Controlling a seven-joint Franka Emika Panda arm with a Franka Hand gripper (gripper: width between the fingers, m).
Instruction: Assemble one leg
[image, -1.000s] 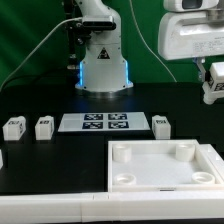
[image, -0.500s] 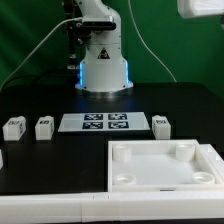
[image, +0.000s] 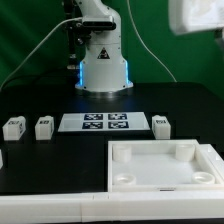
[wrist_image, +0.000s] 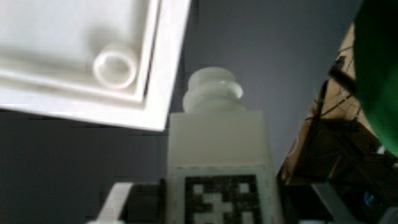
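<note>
In the wrist view my gripper (wrist_image: 222, 205) is shut on a white leg (wrist_image: 217, 130). The leg's black-and-white tag sits between the fingers (wrist_image: 121, 205), and its rounded peg end points away from the camera. The leg hangs in the air over the dark table, beside a corner of the large white tray-like piece (wrist_image: 71, 60) with a round socket (wrist_image: 114, 67). In the exterior view only a white part of the arm (image: 197, 15) shows at the top right; the gripper and the held leg are out of frame there.
In the exterior view three loose legs (image: 14, 127) (image: 44, 127) (image: 161, 124) lie on the black table around the marker board (image: 105, 122). The white tray-like piece (image: 125, 150) lies in front at the right. The robot base (image: 103, 60) stands behind.
One second ago the gripper and its leg hung at the exterior view's right edge. They have since risen out of that view; only a piece of the arm shows now.
</note>
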